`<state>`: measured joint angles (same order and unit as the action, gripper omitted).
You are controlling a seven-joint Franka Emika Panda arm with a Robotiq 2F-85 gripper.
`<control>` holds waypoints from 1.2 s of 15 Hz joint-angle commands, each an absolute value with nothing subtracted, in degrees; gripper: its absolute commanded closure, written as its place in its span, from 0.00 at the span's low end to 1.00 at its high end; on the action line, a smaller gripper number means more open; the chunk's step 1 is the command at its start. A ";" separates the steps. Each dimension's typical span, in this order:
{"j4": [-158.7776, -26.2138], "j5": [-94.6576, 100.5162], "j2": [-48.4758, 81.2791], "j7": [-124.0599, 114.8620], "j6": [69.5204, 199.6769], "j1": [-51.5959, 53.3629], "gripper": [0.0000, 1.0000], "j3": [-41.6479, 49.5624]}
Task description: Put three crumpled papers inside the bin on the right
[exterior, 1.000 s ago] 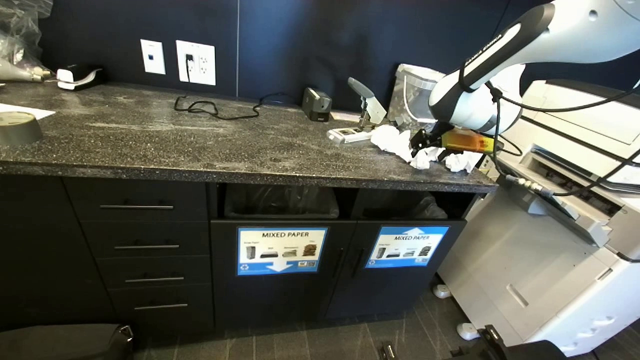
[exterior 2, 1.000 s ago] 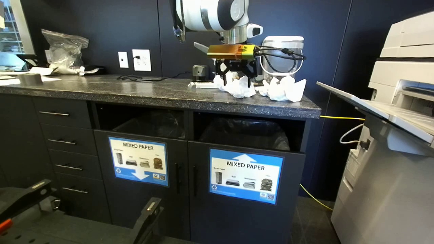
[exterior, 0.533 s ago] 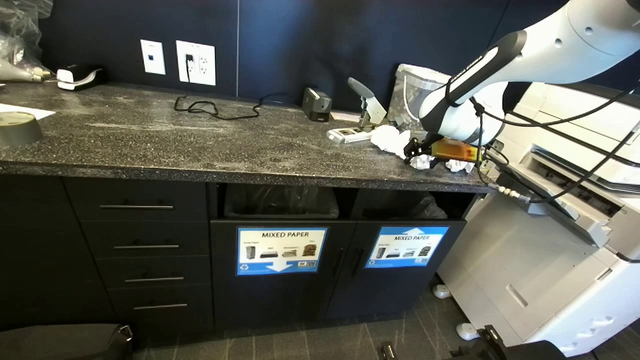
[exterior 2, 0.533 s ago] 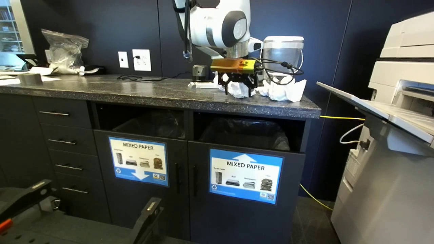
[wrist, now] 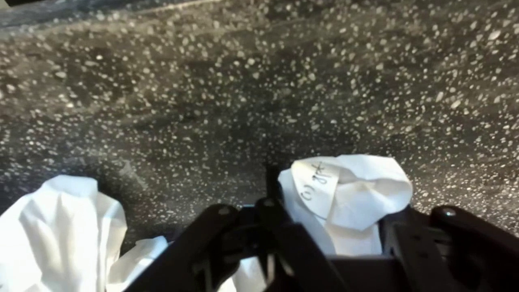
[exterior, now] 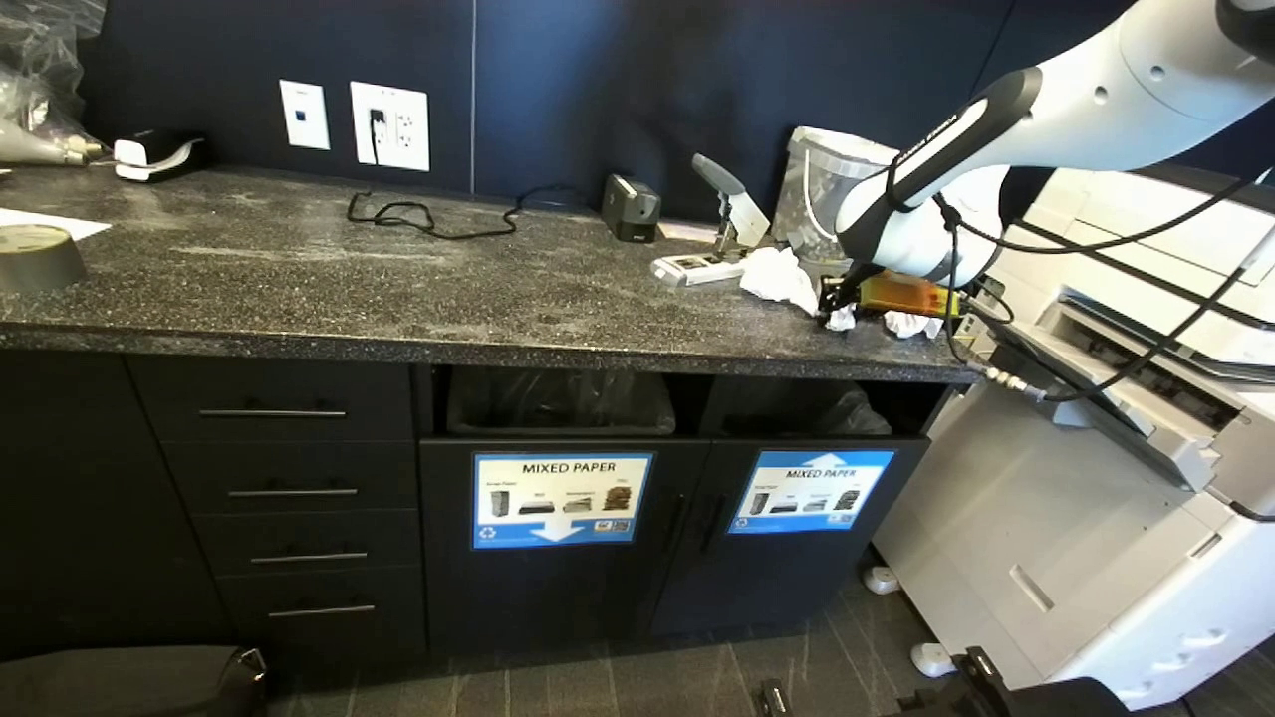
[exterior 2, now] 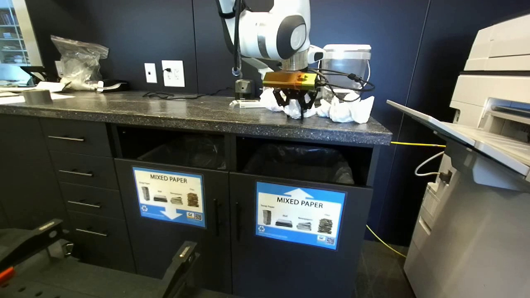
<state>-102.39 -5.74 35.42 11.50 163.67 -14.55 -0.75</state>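
The gripper (exterior 2: 295, 113) is closing on one crumpled paper (wrist: 352, 194) at the right end of the counter (exterior: 478, 284). A second crumpled paper (exterior: 777, 277) lies to its left and farther back, and more crumpled paper (exterior 2: 343, 113) lies to its right. Under the counter, in both exterior views, the right bin (exterior 2: 290, 167) holds a plastic bag (exterior 2: 345, 171) as a liner, and the left bin (exterior: 561, 429) is lined too; what lies deeper in them cannot be seen. On the far side stands a bucket (exterior 2: 345, 64), its contents unclear.
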 commanded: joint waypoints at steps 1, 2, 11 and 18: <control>-100.47 -4.67 36.95 10.38 163.94 -13.57 0.86 -0.32; -100.09 -4.78 36.88 11.03 163.33 -14.36 0.93 -0.60; -99.68 -5.31 36.08 20.37 154.04 -16.88 0.96 -6.07; -100.86 -1.33 33.93 23.97 146.40 -14.94 0.96 -3.81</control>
<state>-98.64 -3.41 34.85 22.59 150.02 -16.51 -5.23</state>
